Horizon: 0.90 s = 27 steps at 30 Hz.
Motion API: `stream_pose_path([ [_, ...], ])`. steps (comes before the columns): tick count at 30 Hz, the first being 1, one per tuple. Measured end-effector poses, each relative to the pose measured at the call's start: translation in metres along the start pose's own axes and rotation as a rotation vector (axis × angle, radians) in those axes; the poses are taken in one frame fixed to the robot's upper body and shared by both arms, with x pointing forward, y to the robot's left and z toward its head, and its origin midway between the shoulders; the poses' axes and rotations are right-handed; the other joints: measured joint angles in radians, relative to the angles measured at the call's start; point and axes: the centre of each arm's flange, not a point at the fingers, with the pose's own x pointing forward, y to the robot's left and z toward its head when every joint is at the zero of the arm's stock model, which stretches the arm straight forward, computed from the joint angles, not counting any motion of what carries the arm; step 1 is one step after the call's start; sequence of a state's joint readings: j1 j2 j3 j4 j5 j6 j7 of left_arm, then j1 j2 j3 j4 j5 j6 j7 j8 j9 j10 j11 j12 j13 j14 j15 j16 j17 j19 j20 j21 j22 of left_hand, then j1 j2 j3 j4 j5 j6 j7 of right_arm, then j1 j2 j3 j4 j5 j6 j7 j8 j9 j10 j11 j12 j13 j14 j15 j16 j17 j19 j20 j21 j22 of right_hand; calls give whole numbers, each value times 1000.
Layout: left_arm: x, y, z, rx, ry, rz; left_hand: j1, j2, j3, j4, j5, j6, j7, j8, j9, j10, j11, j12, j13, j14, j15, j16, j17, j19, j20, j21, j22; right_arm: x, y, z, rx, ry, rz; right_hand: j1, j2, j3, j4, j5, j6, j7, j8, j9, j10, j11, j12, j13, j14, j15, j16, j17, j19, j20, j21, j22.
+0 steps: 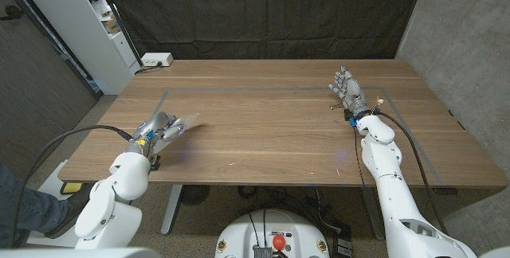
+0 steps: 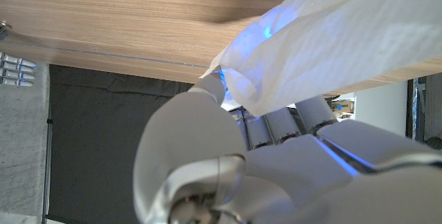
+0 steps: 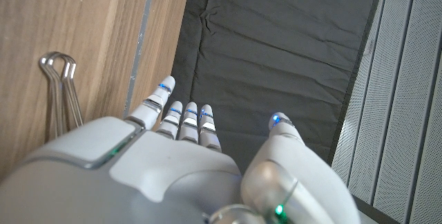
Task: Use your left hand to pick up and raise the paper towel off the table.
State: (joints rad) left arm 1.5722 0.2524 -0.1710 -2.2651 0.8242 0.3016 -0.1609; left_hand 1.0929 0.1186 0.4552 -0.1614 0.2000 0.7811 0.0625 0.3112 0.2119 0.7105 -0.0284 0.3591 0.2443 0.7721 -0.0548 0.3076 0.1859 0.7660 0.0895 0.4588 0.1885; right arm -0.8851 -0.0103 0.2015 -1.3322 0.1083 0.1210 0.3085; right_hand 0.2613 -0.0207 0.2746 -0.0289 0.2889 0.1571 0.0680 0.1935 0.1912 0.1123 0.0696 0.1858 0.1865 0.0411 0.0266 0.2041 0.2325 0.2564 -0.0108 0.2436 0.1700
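A white paper towel [image 1: 185,122] hangs from my left hand [image 1: 157,129] near the table's left front, its free corner sticking out toward the table's middle. In the left wrist view the paper towel [image 2: 324,37] is pinched between thumb and fingers [image 2: 304,117], with the wooden tabletop [image 2: 124,16] behind it. Whether the sheet is fully off the wood I cannot tell. My right hand [image 1: 349,92] stands at the table's right side with fingers straight and apart, holding nothing; in the right wrist view the right hand [image 3: 186,162] is empty too.
A taped rectangle marks the wooden table [image 1: 279,130]. A white power strip [image 1: 156,60] lies at the back left corner. A white shelf [image 1: 88,19] stands at the far left. Black curtain hangs behind. A metal hook [image 3: 59,92] shows by the right hand.
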Motion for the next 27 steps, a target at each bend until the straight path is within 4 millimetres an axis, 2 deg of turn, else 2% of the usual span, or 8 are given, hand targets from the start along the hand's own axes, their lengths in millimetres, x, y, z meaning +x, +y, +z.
stream_pose_path([
  [6,0,5,4,4,-7,12,0,0,0,0,0,19,-1,1,0,15,7,4,0,19,-3,0,0,11,0,8,0,0,0,1,0,-2,1,0,0,0,0,0,0,0,0,0,0,0,0,0,0,0,0,0,0,0,0,0],
  [20,-9,19,8,16,-14,46,0,0,0,0,-1,39,0,7,0,36,0,4,5,34,-8,0,3,22,-10,8,0,-2,1,8,-1,-21,6,-4,4,-3,-3,0,0,0,0,0,0,0,0,0,4,-4,0,0,0,0,0,0],
  [27,-14,26,10,21,-20,65,0,0,0,0,-1,45,-5,7,0,46,0,7,5,38,-12,0,3,27,-5,15,0,-3,2,10,-1,-29,11,-4,4,-3,-3,0,0,0,0,0,0,0,0,0,4,-4,0,0,0,0,-4,0],
])
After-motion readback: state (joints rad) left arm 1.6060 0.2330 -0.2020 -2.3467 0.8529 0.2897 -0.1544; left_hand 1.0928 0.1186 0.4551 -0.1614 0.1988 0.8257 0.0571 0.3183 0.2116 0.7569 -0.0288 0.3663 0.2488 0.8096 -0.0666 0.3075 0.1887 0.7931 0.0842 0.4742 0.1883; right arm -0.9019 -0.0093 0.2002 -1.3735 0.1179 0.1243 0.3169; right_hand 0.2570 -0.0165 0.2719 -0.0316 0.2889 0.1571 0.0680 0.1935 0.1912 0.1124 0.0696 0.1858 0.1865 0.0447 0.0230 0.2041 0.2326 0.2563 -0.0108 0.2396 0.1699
